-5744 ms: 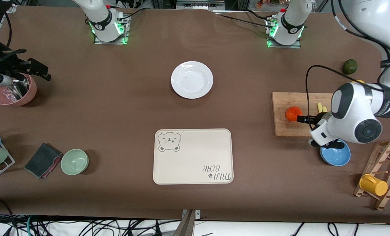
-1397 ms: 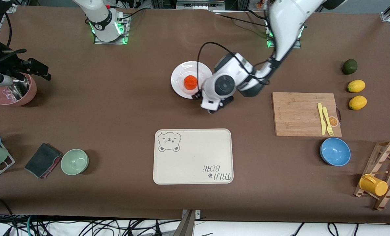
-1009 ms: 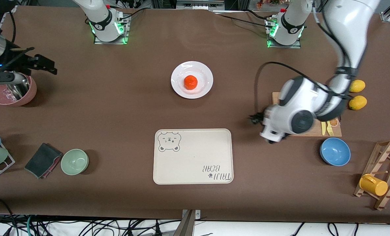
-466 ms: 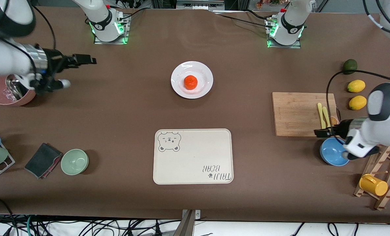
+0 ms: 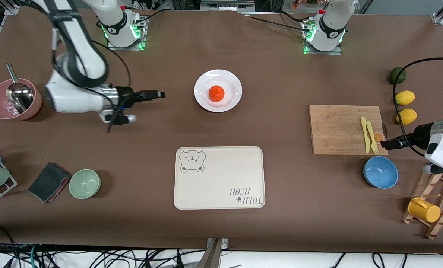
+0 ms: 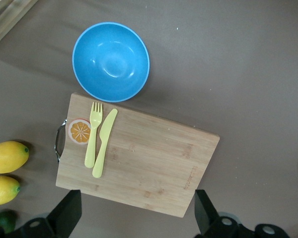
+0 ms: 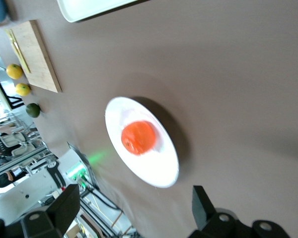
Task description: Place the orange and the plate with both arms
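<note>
The orange (image 5: pixel 217 93) lies in the middle of the white plate (image 5: pixel 229 82) at the table's centre, nearer to the arms' bases than the cream tray. My right gripper (image 5: pixel 158 94) is open and empty, high over the bare table beside the plate, toward the right arm's end. Its wrist view shows the orange (image 7: pixel 138 137) on the plate (image 7: pixel 165 171) ahead of the gripper (image 7: pixel 135 198). My left gripper (image 5: pixel 387 143) is open and empty over the handle end of the cutting board (image 5: pixel 337 128). Its wrist view (image 6: pixel 136 206) shows the board (image 6: pixel 149 168).
The cream bear tray (image 5: pixel 219 186) lies nearer to the camera than the plate. A yellow knife and fork (image 5: pixel 368 134) lie on the board, with a blue bowl (image 5: pixel 380 172), two lemons (image 5: pixel 405 97) and a lime (image 5: pixel 397 75) nearby. A pink bowl (image 5: pixel 35 102), a green bowl (image 5: pixel 85 183) and a mug rack (image 5: pixel 435 199) stand at the table's ends.
The left arm carried the orange from the board to the plate, let go and drew back over the board's end. The right arm has swung from the pink bowl toward the plate.
</note>
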Motion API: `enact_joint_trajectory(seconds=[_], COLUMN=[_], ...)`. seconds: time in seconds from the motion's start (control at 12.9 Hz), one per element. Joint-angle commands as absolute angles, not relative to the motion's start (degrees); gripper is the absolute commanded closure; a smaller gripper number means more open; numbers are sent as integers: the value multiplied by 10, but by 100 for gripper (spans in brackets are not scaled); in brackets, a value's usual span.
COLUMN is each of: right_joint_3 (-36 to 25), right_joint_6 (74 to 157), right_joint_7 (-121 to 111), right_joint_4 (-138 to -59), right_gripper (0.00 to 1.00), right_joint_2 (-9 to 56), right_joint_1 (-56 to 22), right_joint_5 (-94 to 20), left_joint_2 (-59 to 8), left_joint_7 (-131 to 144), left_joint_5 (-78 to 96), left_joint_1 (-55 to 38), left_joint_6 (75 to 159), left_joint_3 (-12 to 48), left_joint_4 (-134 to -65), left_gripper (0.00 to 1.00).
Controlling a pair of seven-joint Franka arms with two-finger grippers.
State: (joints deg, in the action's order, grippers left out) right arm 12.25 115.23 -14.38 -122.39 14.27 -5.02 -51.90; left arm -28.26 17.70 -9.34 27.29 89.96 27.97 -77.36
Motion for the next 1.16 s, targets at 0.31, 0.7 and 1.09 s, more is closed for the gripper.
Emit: enact_joint_trajectory(seconds=[0.31,0.7,1.09], right_joint_3=[216,219,226], right_joint_6=[1273,1258,1265], right_joint_7=[-332,-445,-451], right_joint_4=[-1266,-1267,-1262], right_gripper=[0,0,0], right_joint_2=[209,288,326], right_joint_1=[-45,-53,-73], right_joint_5=[-659,-659,-705], left_joint_2=[-167,-77,-62], left_joint_7=[107,-12,-15], left_joint_5=[-42,-8,-9], left_joint_1=[120,39,23], left_joint_6=[888,885,893], left_joint_3=[113,25,22], left_joint_4=[-830,-869,-882], left_gripper=[0,0,0])
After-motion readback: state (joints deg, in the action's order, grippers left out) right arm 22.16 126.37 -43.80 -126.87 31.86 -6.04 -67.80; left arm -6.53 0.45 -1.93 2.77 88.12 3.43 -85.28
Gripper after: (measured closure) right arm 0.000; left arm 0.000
